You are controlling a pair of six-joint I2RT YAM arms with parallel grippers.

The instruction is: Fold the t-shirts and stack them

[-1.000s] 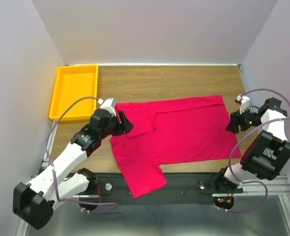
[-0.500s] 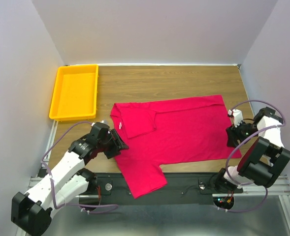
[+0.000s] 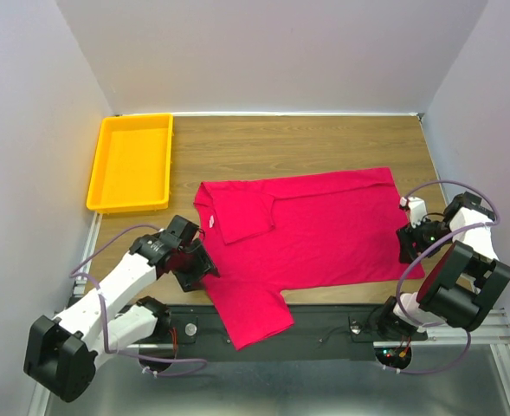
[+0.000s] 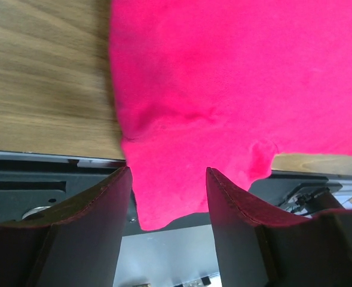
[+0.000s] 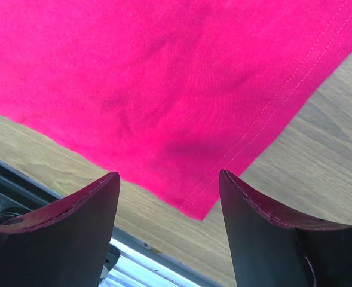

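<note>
Both open: left tool [image 4: 168, 173] over the sleeve, right tool [image 5: 168, 176] over the hem corner, crimson cotton t-shirt [image 3: 324, 230] lying lengthwise between them.

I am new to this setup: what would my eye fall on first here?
A crimson-red t-shirt lies spread over the wooden table, one sleeve hanging past the near edge. A yellow tray sits at the far left. The left gripper and right gripper hover open at the shirt's left and right edges.
</note>
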